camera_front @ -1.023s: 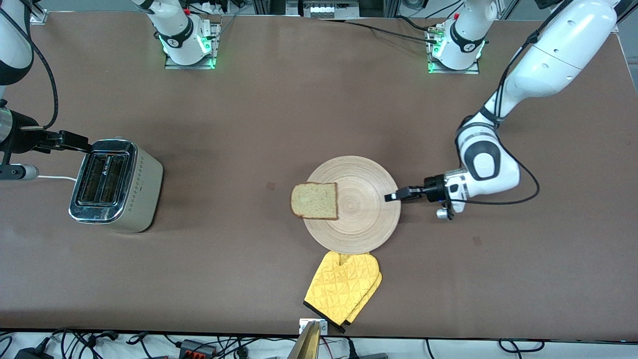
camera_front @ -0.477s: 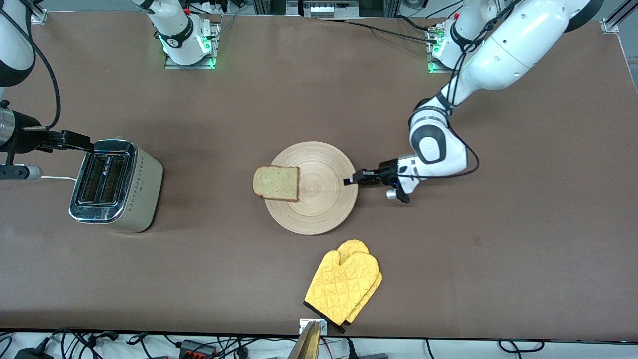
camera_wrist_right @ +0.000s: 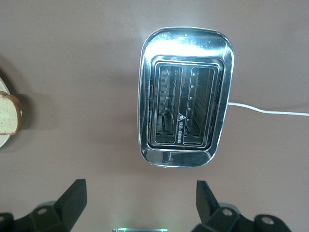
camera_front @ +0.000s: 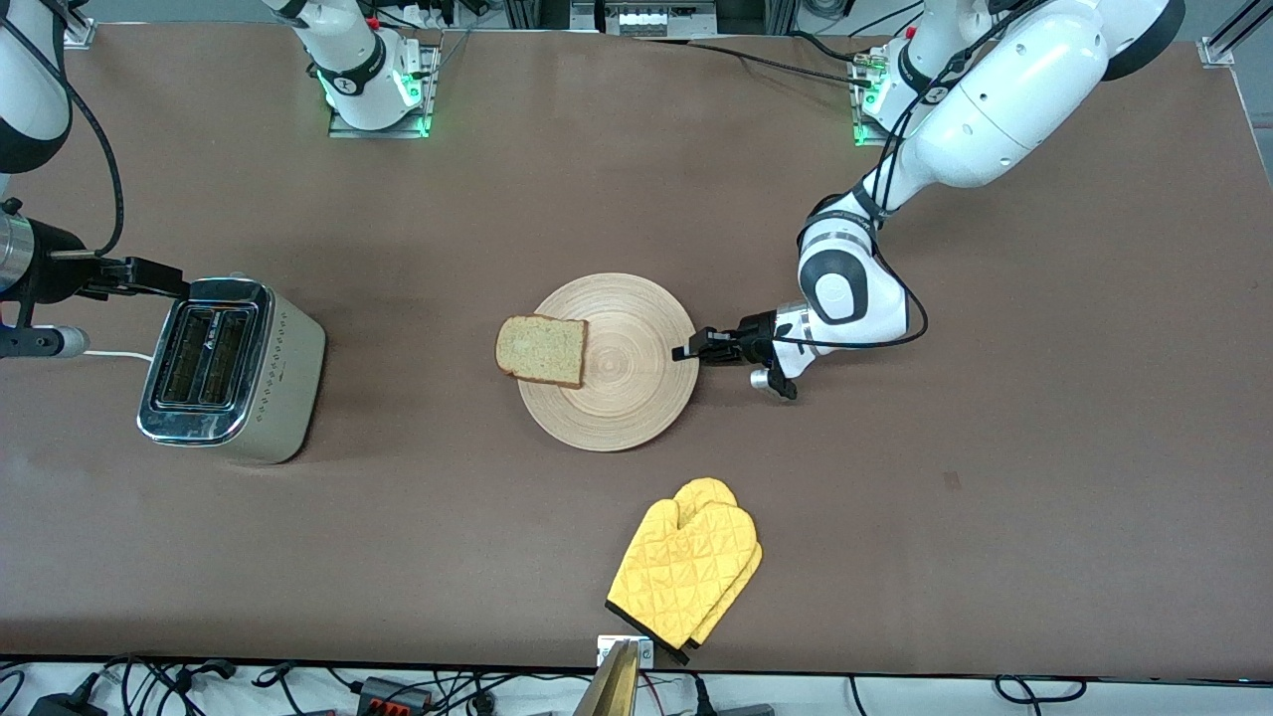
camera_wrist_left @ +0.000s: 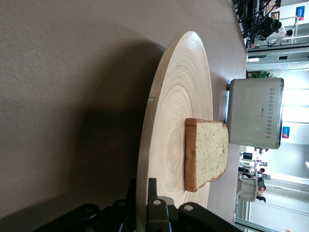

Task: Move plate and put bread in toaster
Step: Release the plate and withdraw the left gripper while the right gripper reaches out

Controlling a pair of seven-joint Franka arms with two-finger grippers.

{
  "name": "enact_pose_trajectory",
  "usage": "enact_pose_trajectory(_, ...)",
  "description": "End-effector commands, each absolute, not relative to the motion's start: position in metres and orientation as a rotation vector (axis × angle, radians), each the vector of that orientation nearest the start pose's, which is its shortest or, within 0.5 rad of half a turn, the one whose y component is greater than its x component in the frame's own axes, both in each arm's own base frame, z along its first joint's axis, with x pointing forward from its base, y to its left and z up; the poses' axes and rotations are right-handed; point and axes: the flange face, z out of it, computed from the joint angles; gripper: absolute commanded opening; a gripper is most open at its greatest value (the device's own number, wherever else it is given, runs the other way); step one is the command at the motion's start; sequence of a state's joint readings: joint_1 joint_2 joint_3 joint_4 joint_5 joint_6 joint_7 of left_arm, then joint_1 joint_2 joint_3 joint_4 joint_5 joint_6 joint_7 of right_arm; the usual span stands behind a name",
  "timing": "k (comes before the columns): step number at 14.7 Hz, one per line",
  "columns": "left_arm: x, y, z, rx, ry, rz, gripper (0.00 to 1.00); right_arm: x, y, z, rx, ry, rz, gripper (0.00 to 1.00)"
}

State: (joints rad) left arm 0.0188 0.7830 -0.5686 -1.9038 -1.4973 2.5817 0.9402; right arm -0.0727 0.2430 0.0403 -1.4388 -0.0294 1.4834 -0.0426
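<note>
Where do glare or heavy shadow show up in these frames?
Right wrist view: bright glare on the toaster chrome top. Left wrist view: a dark shadow on the table beside the plate, and a washed-out bright background past the table edge. Front view: even light, soft shadows.

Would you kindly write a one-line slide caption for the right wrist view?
Right end effector, open, hovering above the empty two-slot toaster, with the bread at the frame's edge.
</note>
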Motion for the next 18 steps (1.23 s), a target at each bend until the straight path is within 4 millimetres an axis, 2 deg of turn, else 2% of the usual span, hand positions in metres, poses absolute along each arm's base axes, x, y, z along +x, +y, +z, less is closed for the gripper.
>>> enact_pose_trajectory(1,0.537,-0.302,0.132,2.086,0.141,0.092,0.04,0.61,-0.023,0.539,-3.141,-0.026,0.322,1.0)
enact_pose_trajectory(2,0.535,-0.306,0.132,2.089,0.139,0.091,0.08,0.61,-0.023,0.539,-3.14,-0.026,0.325,1.0)
enact_pose_trajectory(3,0.534,-0.306,0.132,2.09,0.143,0.089,0.27,0.61,-0.023,0.539,-3.139,-0.026,0.322,1.0)
enact_pose_trajectory(4,0.535,-0.304,0.131,2.09,0.151,0.091,0.96,0.61,-0.022,0.539,-3.139,-0.029,0.322,1.0)
enact_pose_trajectory(5,0.537,-0.3,0.132,2.087,0.163,0.095,1.0,0.61,-0.017,0.538,-3.138,-0.036,0.326,1.0)
enact_pose_trajectory(8,0.545,-0.288,0.138,2.085,0.17,0.118,1.0,0.61,-0.007,0.539,-3.136,-0.048,0.333,1.0)
enact_pose_trajectory(11,0.565,-0.252,0.147,2.059,0.11,0.197,1.0,0.61,0.002,0.539,-3.121,-0.072,0.331,1.0)
enact_pose_trajectory(12,0.572,-0.238,0.145,2.033,0.061,0.197,1.0,0.61,0.004,0.539,-3.098,-0.069,0.328,1.0)
enact_pose_trajectory(13,0.583,-0.214,0.145,2.036,0.002,0.205,1.0,0.61,0.008,0.536,-3.078,-0.068,0.335,1.0)
enact_pose_trajectory(15,0.603,-0.175,0.15,2.073,-0.176,0.22,1.0,0.614,0.023,0.523,-3.048,-0.087,0.369,1.0)
enact_pose_trajectory(18,0.643,-0.12,0.177,2.108,-0.409,0.261,1.0,0.625,0.035,0.487,-2.915,-0.063,0.428,1.0)
